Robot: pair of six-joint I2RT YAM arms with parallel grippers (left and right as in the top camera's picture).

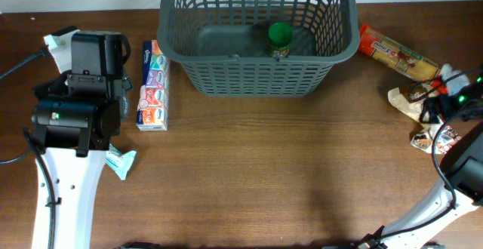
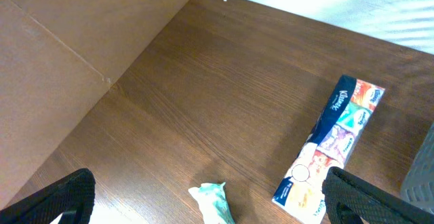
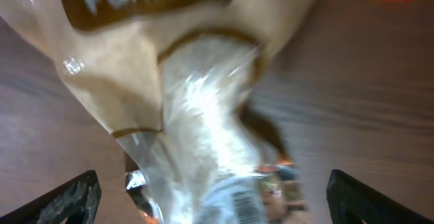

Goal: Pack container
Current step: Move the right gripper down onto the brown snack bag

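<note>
The container [image 1: 256, 57], a big dark grey lattice basket, stands at the table's far middle. A green-capped bottle [image 1: 280, 37] is upright inside it. My left gripper [image 2: 210, 203] is open above the table, a small teal packet [image 2: 215, 202] lying below between its fingers and a Kleenex tissue pack [image 2: 333, 141] beside the right finger. In the overhead view the left arm [image 1: 75, 98] covers that gripper. My right gripper [image 3: 217, 203] is open and hangs close over a clear parmesan bag [image 3: 196, 129], which fills the view. Whether the fingers touch the bag cannot be told.
The tissue pack [image 1: 153, 85] lies left of the basket and the teal packet [image 1: 121, 161] nearer the front. A long cracker pack [image 1: 396, 53], the parmesan bag [image 1: 407, 98] and another snack packet [image 1: 432, 137] lie at the right, by the right arm [image 1: 464, 166].
</note>
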